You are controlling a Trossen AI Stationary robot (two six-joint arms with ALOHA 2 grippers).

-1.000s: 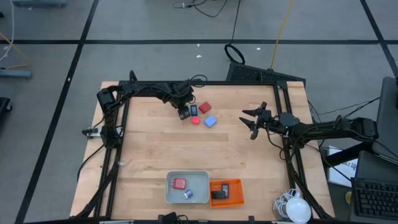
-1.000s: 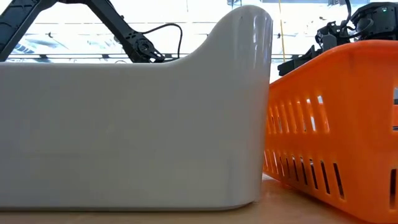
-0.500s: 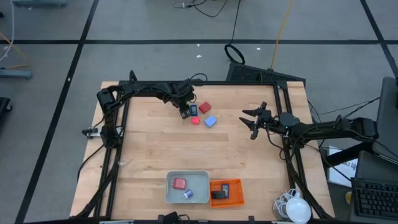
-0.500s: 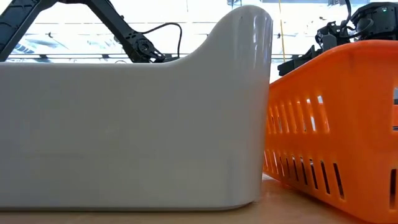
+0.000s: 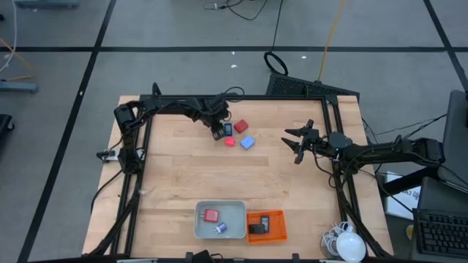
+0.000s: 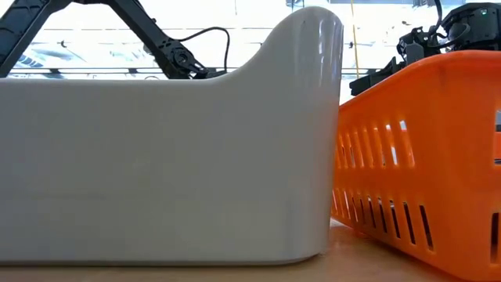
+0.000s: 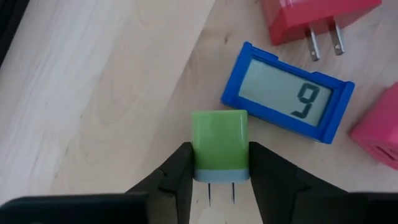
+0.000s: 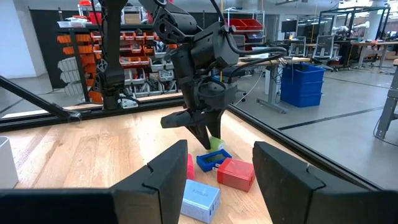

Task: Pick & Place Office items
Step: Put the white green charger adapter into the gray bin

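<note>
The left gripper (image 7: pixel 218 177) has its jaws clamped on a smooth green plug block (image 7: pixel 219 147) on the pale wood-grain bench (image 7: pixel 93 93); the right gripper (image 5: pixel 296 143) hovers, jaws apart.

- Low view: grey tray (image 6: pixel 168 157) and orange mesh basket (image 6: pixel 423 149) block the worktop.
- Left wrist view: red plug (image 7: pixel 314 15) and pink block (image 7: pixel 379 134) are cut off at the edges.
</note>
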